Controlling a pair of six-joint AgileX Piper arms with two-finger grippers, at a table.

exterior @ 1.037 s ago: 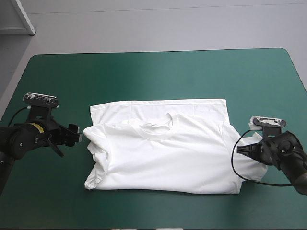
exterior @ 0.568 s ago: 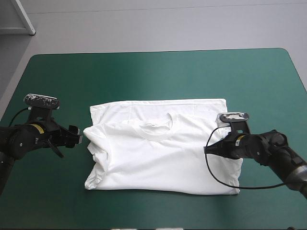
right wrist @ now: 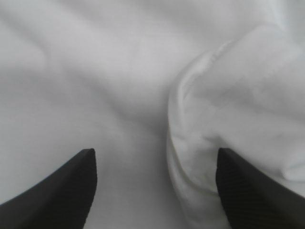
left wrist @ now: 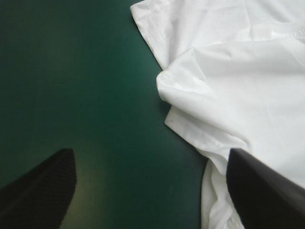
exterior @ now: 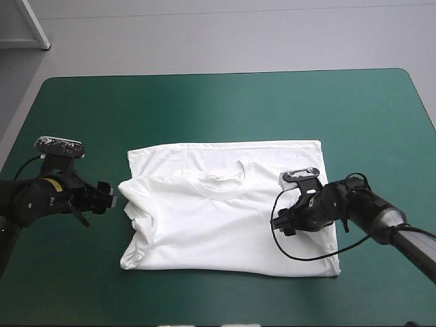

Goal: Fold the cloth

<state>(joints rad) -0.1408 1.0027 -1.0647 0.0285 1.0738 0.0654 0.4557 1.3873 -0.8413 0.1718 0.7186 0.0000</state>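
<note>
Logged T-shirt (exterior: 225,211) lying white and part-folded at centre of the high frame on the teal-green bench (exterior: 204,102), collar facing up, left sleeve edge bunched in layers. Found left end effector (exterior: 112,195) at mid-left of frame, just beside that bunched sleeve, over bare cover. Checked its wrist view: black fingers (left wrist: 43,191) wide apart, only cover between them, shirt edge ahead and beside one finger. Found right end effector (exterior: 285,223) right of centre, over the shirt's right part. Checked its wrist view: fingers (right wrist: 57,191) likewise spread wide over white cloth, a raised fold (right wrist: 228,105) just ahead of one finger.
</note>
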